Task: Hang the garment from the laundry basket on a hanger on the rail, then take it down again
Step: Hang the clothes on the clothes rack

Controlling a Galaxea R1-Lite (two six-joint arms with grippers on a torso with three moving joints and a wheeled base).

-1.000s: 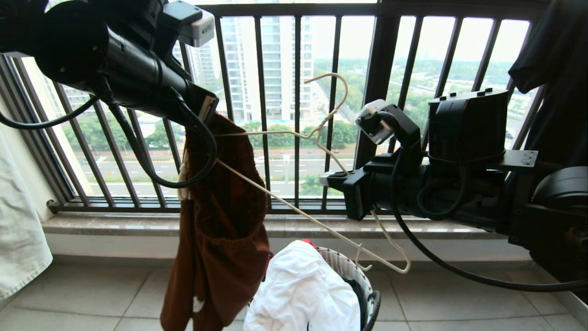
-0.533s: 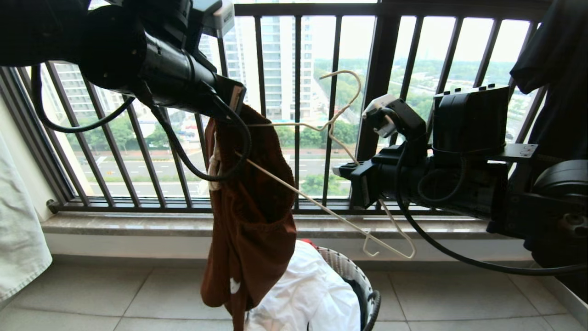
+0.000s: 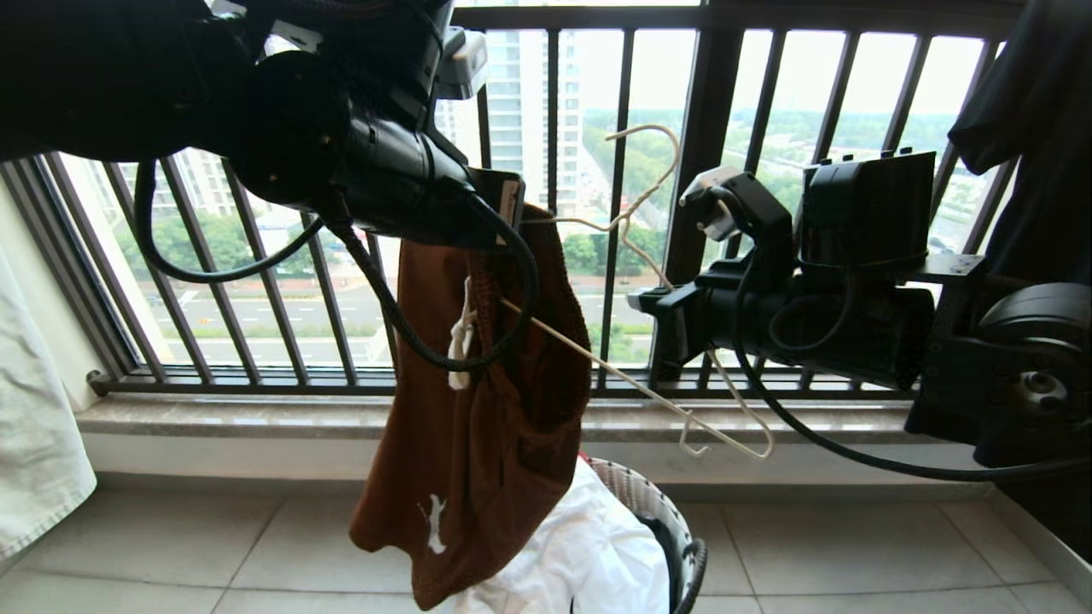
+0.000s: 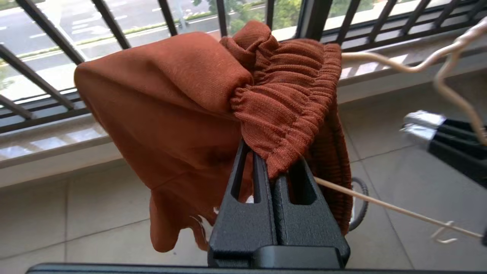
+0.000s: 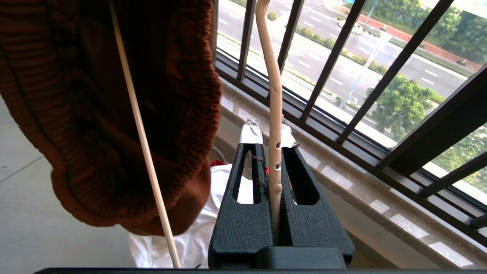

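Head view: the left gripper (image 3: 509,198), clamped on the gathered waistband of the rust-brown soft shorts (image 3: 478,443), holds them over the left end of the thin cream-white wire hanger (image 3: 636,388), whose sloping arm the right gripper (image 3: 641,300) pinches, tilting down to the right.

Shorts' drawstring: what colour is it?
White, hanging against the rust-brown shorts; the drawstring shows best in the head view.
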